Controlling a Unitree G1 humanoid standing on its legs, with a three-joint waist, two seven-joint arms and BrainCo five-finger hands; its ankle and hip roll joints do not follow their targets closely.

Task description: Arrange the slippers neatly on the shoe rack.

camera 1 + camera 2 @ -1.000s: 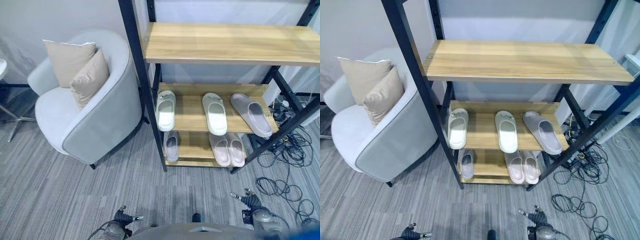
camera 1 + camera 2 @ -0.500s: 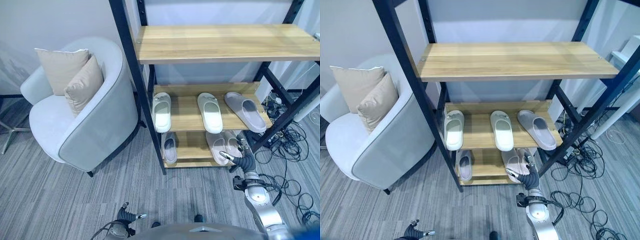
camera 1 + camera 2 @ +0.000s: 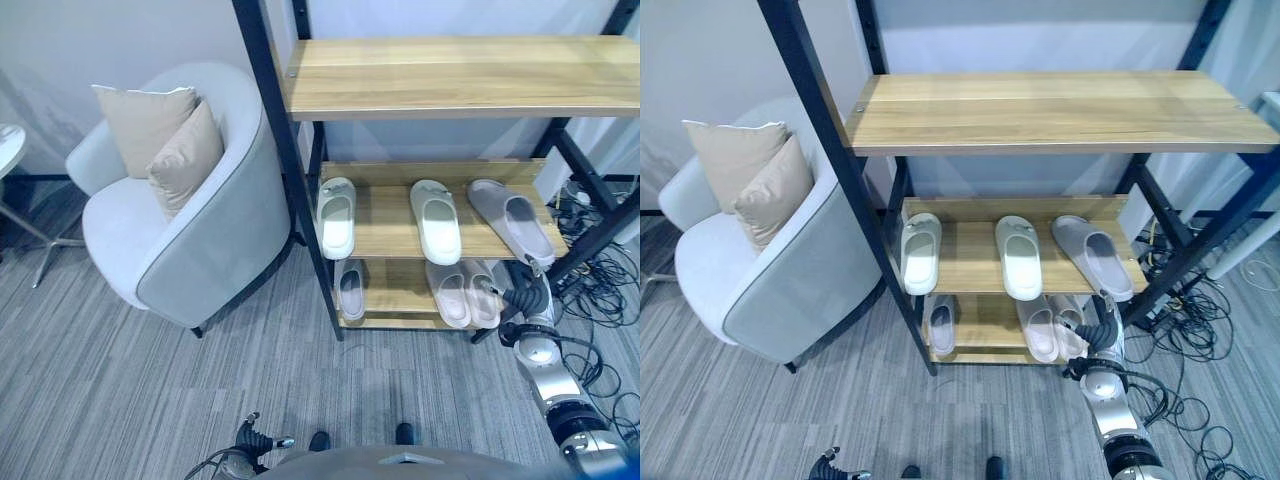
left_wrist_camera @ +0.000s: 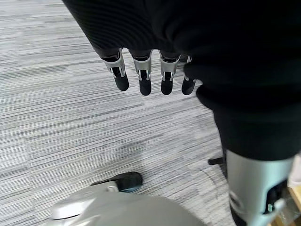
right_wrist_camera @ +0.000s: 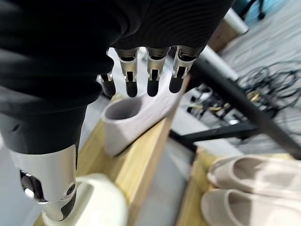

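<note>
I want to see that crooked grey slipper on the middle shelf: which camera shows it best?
The left eye view: the grey slipper lies whole, angled on the wooden middle shelf. The right eye view matches. The right wrist view shows its open heel past the right hand.

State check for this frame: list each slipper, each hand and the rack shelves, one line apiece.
Left white slipper: flat, middle shelf, straight.
Middle white slipper: flat, straight.
Grey slipper: angled, heel past the shelf edge.
Beige pair: side by side, bottom shelf.
Small grey slipper: bottom shelf, alone.
Top shelf: bare.
Right hand: open, beside the rack.
Left hand: open, idle.
</note>
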